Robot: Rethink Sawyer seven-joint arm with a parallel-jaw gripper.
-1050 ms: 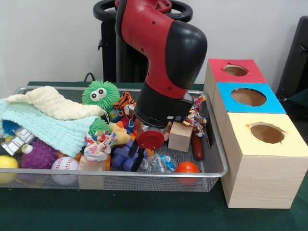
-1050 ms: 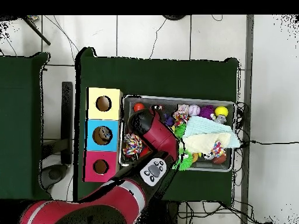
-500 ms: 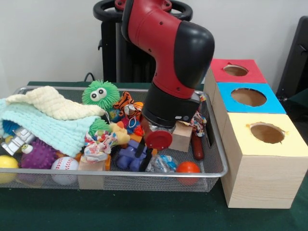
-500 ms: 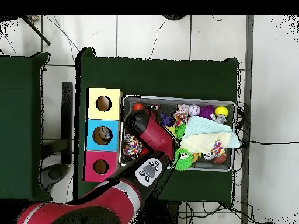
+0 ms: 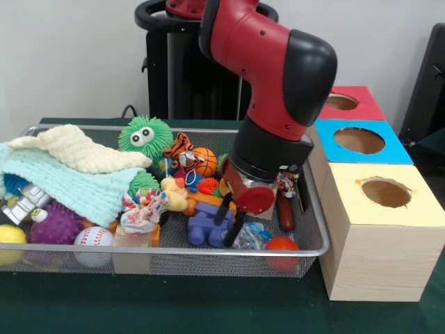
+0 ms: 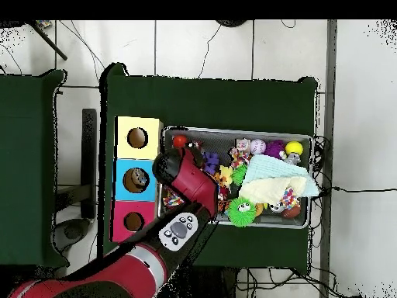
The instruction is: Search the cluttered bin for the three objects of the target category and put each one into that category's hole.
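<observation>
My gripper [image 5: 229, 218] hangs low in the wire bin [image 5: 174, 250], its two black fingers apart with nothing between them. They sit just right of a purple block toy [image 5: 207, 227] and left of a crinkly clear packet [image 5: 252, 236]. An orange ball [image 5: 281, 245] lies at the bin's front right corner. Three boxes with round holes stand to the right: yellow [image 5: 386, 191], blue [image 5: 358, 139], red [image 5: 344, 103]. In the overhead view the arm [image 6: 182, 174] covers the gripper, beside the yellow [image 6: 138, 137], blue [image 6: 136, 179] and red [image 6: 133, 221] boxes.
The bin also holds a green fuzzy toy [image 5: 144, 133], a tiger toy [image 5: 182, 149], a small basketball [image 5: 204, 160], folded blankets [image 5: 69, 174], a baseball [image 5: 93, 238], a purple spiky ball [image 5: 57, 223], a yellow ball [image 5: 10, 235] and a wooden block [image 5: 132, 243].
The arm has swung right across the bin toward the boxes in the front view. The small basketball is now uncovered, and the wooden cube is hidden behind the arm.
</observation>
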